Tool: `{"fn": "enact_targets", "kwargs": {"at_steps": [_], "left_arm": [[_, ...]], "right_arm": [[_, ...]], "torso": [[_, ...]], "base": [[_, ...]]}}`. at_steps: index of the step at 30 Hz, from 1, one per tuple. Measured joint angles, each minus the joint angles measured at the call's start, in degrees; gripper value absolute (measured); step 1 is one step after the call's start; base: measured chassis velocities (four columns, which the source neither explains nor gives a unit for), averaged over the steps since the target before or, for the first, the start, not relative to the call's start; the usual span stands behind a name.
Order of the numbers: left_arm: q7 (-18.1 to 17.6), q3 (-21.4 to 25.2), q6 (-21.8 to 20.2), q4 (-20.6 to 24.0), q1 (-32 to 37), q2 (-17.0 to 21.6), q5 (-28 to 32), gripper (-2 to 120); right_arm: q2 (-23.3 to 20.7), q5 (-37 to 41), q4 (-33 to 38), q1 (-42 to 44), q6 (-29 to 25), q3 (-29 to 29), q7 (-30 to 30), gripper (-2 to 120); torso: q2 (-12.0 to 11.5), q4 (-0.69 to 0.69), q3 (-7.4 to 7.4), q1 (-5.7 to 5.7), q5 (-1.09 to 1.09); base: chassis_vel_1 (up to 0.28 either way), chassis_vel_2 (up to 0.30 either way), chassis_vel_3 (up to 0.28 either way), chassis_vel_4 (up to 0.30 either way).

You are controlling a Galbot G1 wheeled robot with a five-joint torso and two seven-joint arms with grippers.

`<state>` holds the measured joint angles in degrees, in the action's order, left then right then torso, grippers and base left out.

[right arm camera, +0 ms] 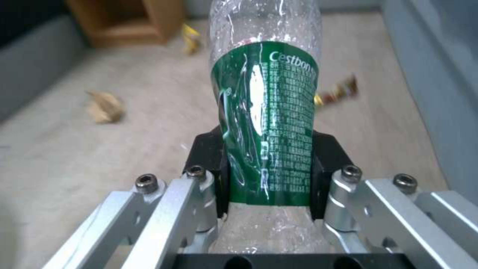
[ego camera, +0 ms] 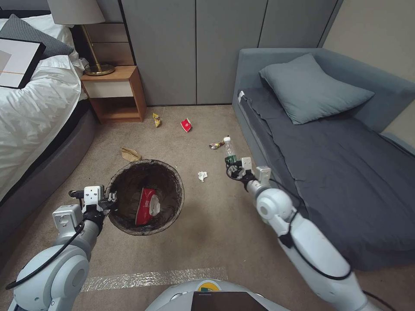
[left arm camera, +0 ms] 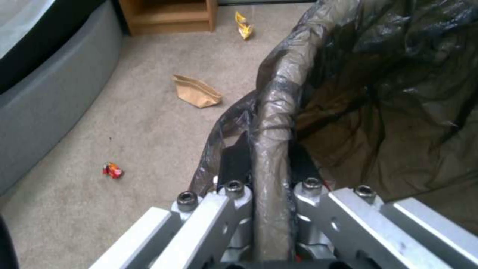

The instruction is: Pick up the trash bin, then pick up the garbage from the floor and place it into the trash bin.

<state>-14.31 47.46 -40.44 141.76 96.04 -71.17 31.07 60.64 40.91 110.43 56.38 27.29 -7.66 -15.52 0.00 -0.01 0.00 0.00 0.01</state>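
The trash bin [ego camera: 173, 181], round with a dark bag liner, hangs over the carpet with my left gripper [ego camera: 112, 198] shut on its near-left rim. In the left wrist view the jaws of the left gripper [left arm camera: 269, 157] pinch the liner-covered rim of the trash bin [left arm camera: 281, 82]. A red-and-white wrapper [ego camera: 146, 207] lies inside. My right gripper [ego camera: 234, 167] is shut on a clear bottle [ego camera: 228, 149] with a green label [right arm camera: 266, 123], held above the floor beside the sofa. Garbage on the carpet: yellow packet [ego camera: 156, 119], red wrapper [ego camera: 186, 125], dark foil wrapper [ego camera: 216, 145], white tissue [ego camera: 202, 176], brown paper [ego camera: 130, 153].
A bed [ego camera: 30, 108] flanks the left and a wooden nightstand [ego camera: 114, 93] with a lamp stands behind it. A grey sofa bed [ego camera: 328, 164] runs along the right. Grey wardrobe doors [ego camera: 194, 47] close the back. A small red-orange scrap [left arm camera: 112, 170] lies near the bed base.
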Motion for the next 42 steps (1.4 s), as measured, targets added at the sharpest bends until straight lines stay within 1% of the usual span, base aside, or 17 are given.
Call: {"fn": "enact_targets", "kwargs": {"at_steps": [1,4,5,8,15,17,18,21,22,23,25,26,29,30,34,35,42], "left_arm": [[0.00,-0.07,-0.02,0.00,0.00,0.10,-0.02,3],[-0.08,-0.19,-0.07,-0.02,0.09,0.39,-0.04,3],[-0.08,-0.19,-0.07,-0.02,0.09,0.39,-0.04,3],[-0.19,-0.42,-0.14,-0.10,0.12,0.60,-0.05,3],[-0.32,-0.84,-0.23,-0.12,0.11,0.75,-0.06,3],[-0.46,-1.22,-0.26,-0.22,0.02,0.69,-0.16,3],[-0.46,-1.22,-0.26,-0.22,0.02,0.69,-0.16,3],[-0.51,-1.50,-0.26,-0.35,-0.06,0.51,-0.41,3],[-0.51,-1.50,-0.26,-0.35,-0.06,0.51,-0.41,3],[-0.51,-1.50,-0.26,-0.32,-0.01,0.47,-0.41,3],[-0.52,-1.50,-0.27,-0.27,0.04,0.45,-0.45,3],[-0.52,-1.50,-0.27,-0.27,0.04,0.45,-0.45,3],[-0.52,-1.49,-0.27,-0.16,0.04,0.45,-0.53,3],[-0.52,-1.49,-0.27,-0.16,0.04,0.45,-0.53,3],[-0.52,-1.53,-0.28,-0.12,0.01,0.34,-0.65,3],[-0.52,-1.53,-0.28,-0.12,0.01,0.34,-0.65,3],[-0.51,-1.68,-0.29,-0.11,-0.05,0.14,-0.83,3]], "right_arm": [[-2.12,1.36,2.85,-0.04,0.33,-0.21,1.20,26],[-5.67,5.00,9.68,-0.39,0.96,-0.92,3.68,26],[-5.67,5.00,9.68,-0.39,0.96,-0.92,3.68,26],[-7.70,7.42,14.91,-0.99,1.18,-1.25,6.08,26],[-8.84,9.37,18.49,-2.21,1.41,0.15,7.84,26],[-9.09,10.48,20.35,-4.09,1.98,3.83,7.93,26],[-9.09,10.48,20.35,-4.09,1.98,3.83,7.93,26],[-9.28,10.79,21.78,-8.05,2.60,11.87,7.63,26],[-9.28,10.79,21.78,-8.05,2.60,11.87,7.63,26],[-9.28,10.91,22.10,-9.34,2.72,14.20,7.36,26],[-9.22,11.13,22.54,-10.96,2.96,17.06,7.01,26],[-9.22,11.13,22.54,-10.96,2.96,17.06,7.01,26],[-9.21,11.93,23.53,-13.87,3.61,21.32,6.27,26],[-9.21,11.93,23.53,-13.87,3.61,21.32,6.27,26],[-9.58,12.60,24.11,-16.88,4.26,25.47,5.68,26],[-9.58,12.60,24.11,-16.88,4.26,25.47,5.68,26],[-9.41,12.81,23.75,-18.35,5.09,30.66,3.99,26]], "torso": [[0.00,0.00,0.00,0.00,0.00],[0.00,0.02,0.00,0.00,-0.01],[0.00,0.02,0.00,0.00,-0.01],[0.00,0.01,0.00,0.00,-0.01],[0.00,0.01,0.00,0.00,-0.01],[0.00,0.01,0.00,0.00,0.00],[0.00,0.01,0.00,0.00,0.00],[0.00,0.01,0.00,0.00,-0.01],[0.00,0.01,0.00,0.00,-0.01],[0.00,0.02,0.00,0.00,-0.02],[0.00,0.02,0.00,0.00,-0.02],[0.00,0.02,0.00,0.00,-0.02],[0.00,0.02,0.00,0.00,-0.02],[0.00,0.02,0.00,0.00,-0.02],[0.00,0.01,0.00,0.00,-0.02],[0.00,0.01,0.00,0.00,-0.02],[0.00,0.01,0.00,0.00,-0.01]], "base": [[0.000,0.000,0.000,0.000],[0.000,0.000,0.000,0.000],[0.000,0.000,0.000,0.000],[0.000,0.000,0.000,0.000],[0.000,0.000,0.000,0.000],[0.000,0.000,0.000,0.000],[0.000,0.000,0.000,0.000],[0.000,0.000,0.000,0.000],[0.000,0.000,0.000,0.000],[0.000,0.000,0.000,0.000],[0.000,0.000,0.000,0.000],[0.000,0.000,0.000,0.000],[0.000,0.000,0.000,0.000],[0.000,0.000,0.000,0.000],[0.000,0.000,0.000,0.000],[0.000,0.000,0.000,0.000],[0.000,0.000,0.000,0.000]]}}
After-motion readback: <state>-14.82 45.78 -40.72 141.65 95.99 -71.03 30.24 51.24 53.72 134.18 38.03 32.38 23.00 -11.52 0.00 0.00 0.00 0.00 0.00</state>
